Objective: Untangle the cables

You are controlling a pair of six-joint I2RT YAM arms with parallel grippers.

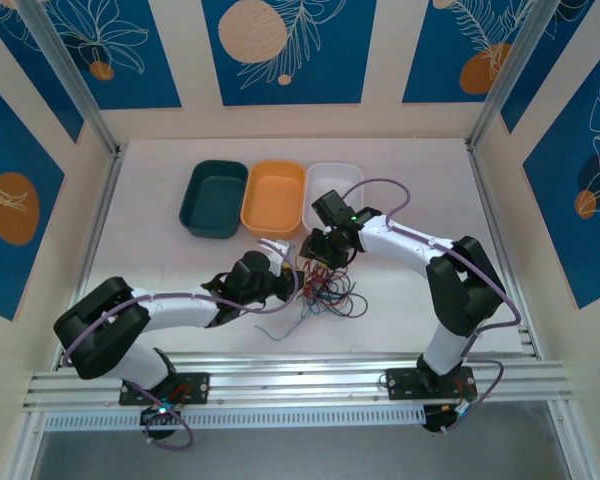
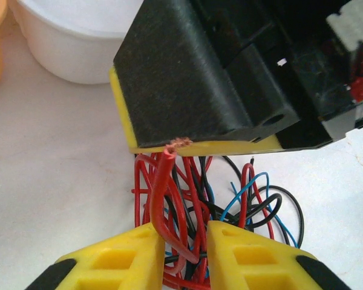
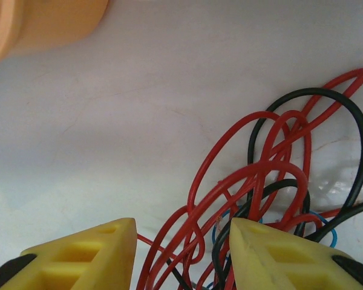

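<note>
- Cream walls close in the work area, set with blue panels printed with orange and cream discs and leaf outlines. A ribbed aluminium rail runs along the near edge.
- Desk: white and matt, with faint marble-like veining in the wrist views.
- Bins: three rounded-rectangular plastic trays in a close row at the back of the desk, namely a dark teal bin, an orange bin and a white bin.
- Cables: thin, glossy insulated strands in red, black and blue. They lie in one loose looping tangle on the desk, just in front of the orange and white bins. Red makes up most of it, and a few loops trail toward the near edge.
- Right gripper: yellow moulded fingers, black further back. The jaws are spread wide over the tangle, with red and black loops lying loose between them.
- Left gripper: matching yellow fingers, with the jaws a narrow gap apart at the tangle's left side. One red strand bends across the gap and rises, its bare copper tip at the right gripper's yellow pad. I cannot tell whether that strand is clamped.
</note>
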